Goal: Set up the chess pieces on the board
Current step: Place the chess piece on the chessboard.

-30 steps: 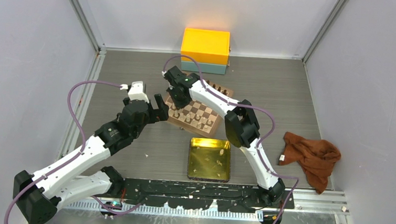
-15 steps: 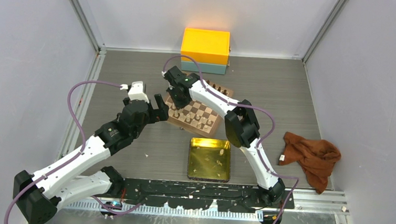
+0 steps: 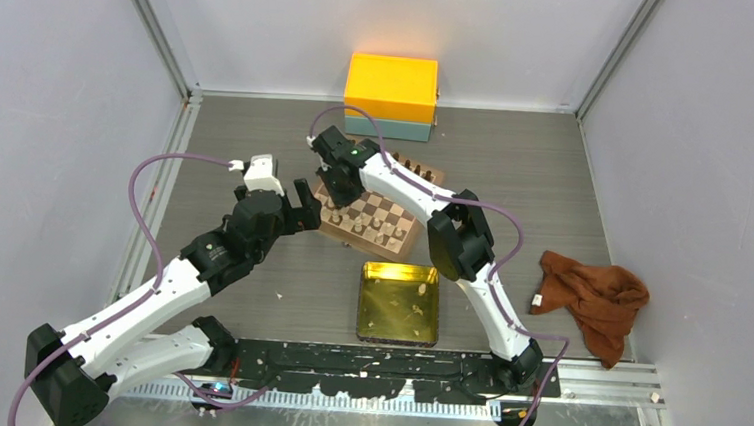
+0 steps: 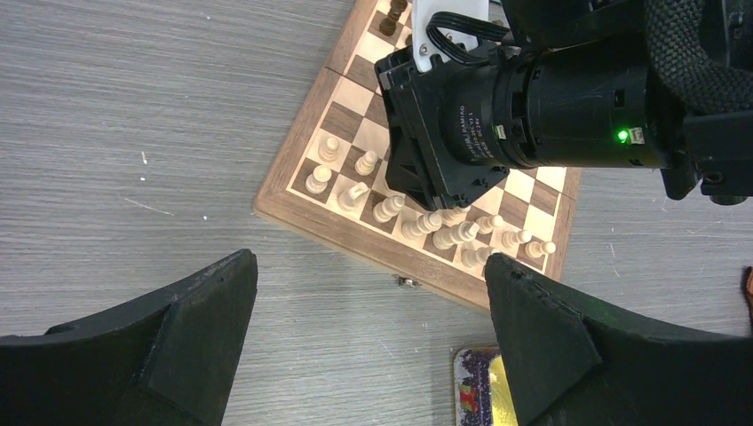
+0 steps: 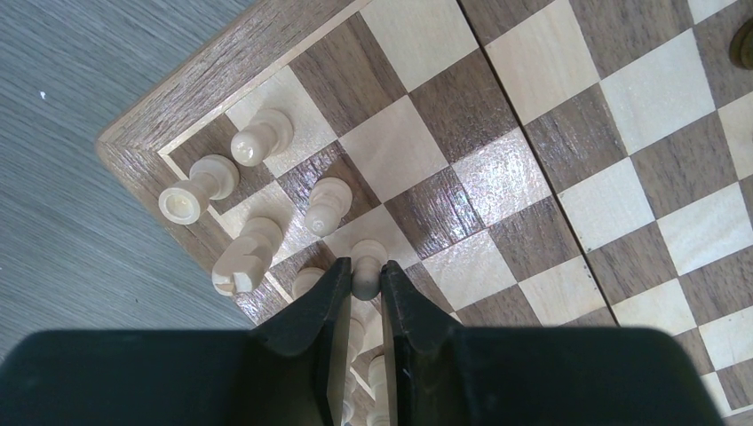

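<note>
1. Right gripper (image 5: 365,271): slim black fingers pinch a rounded cream pawn (image 5: 368,252) near the board's (image 5: 568,133) corner.
2. Turned wooden chess pieces (image 4: 426,222) line one edge of the checkered board.
3. Left gripper (image 4: 368,266): jaws gape wide, empty.

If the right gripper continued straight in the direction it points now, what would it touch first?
Probably the board: the right gripper points down at it, fingertips on either side of a cream pawn standing there. How far the tips are above the wood is unclear.
</note>
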Controlling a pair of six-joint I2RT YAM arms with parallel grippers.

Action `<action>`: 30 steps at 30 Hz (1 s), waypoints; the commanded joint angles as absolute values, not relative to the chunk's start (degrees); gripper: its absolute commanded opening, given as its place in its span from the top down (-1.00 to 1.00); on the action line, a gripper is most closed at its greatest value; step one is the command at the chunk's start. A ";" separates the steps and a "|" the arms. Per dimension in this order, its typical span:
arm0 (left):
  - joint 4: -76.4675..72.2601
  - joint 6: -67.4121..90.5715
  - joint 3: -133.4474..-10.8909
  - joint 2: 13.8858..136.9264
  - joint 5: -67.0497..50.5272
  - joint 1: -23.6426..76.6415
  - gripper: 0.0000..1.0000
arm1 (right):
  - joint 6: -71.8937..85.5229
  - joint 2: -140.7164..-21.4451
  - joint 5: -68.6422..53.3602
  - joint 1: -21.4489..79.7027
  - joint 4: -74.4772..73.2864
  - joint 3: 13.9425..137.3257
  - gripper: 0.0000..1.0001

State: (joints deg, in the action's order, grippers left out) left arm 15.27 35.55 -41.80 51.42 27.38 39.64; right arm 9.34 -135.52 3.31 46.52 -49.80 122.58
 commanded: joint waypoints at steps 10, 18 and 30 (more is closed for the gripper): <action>13.18 35.24 -42.62 51.67 27.63 39.83 -0.99 | 8.54 -133.24 3.14 47.19 -49.66 125.15 0.50; 13.32 35.24 -42.45 51.77 27.64 39.83 -1.00 | 7.96 -133.26 3.94 47.19 -49.63 124.81 0.51; 13.29 35.20 -42.36 51.85 27.77 39.81 -0.99 | 7.14 -133.20 5.27 47.20 -49.20 124.99 0.53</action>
State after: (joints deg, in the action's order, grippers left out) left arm 15.29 35.55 -41.80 52.01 27.35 39.64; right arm 8.19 -135.50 4.32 46.83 -49.80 122.58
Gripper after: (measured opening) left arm 0.996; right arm 0.241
